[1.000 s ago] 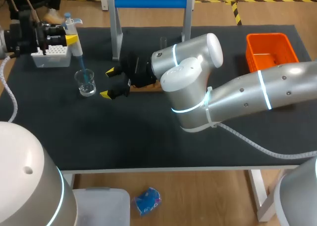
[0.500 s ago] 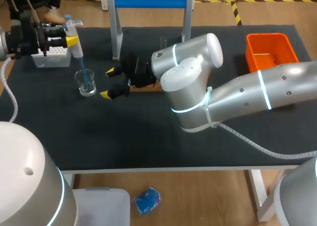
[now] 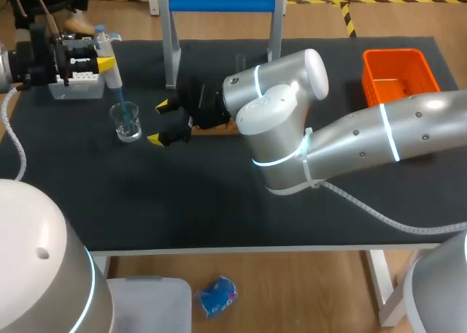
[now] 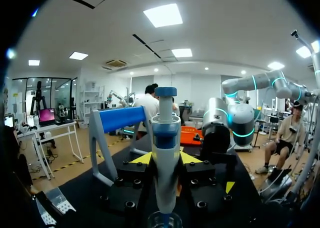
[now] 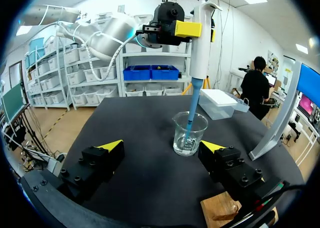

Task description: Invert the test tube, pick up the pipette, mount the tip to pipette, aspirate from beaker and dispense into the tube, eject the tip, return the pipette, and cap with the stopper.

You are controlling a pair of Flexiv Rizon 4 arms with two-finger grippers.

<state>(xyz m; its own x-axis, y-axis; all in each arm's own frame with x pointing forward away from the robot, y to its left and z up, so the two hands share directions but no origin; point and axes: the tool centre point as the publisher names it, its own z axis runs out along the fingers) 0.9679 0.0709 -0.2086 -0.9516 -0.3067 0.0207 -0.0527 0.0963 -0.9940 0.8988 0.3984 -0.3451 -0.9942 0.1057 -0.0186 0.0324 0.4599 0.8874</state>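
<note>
Pipette (image 3: pixel 114 76) comes first at the left: it hangs upright in the left gripper (image 3: pixel 102 58), whose 2 fingers are clamped on its body from both sides, just in front of the tip box (image 3: pixel 73 89). Over the last second this gripper has shifted slightly and the pipette's head has moved with it. The blue tip (image 5: pixel 190 115) still dips into the beaker (image 3: pixel 128 123), which holds a little liquid. I judge that aspiration is under way or just done, and that the lift-out has not begun. The right gripper (image 3: pixel 160 123) hovers just beside the beaker, unmoved, its jaws wide apart and holding nothing. Behind that arm the tube (image 3: pixel 240 60) stands upright, well apart from the beaker, awaiting the dispense. An orange bin (image 3: pixel 394 76) sits far right.
</note>
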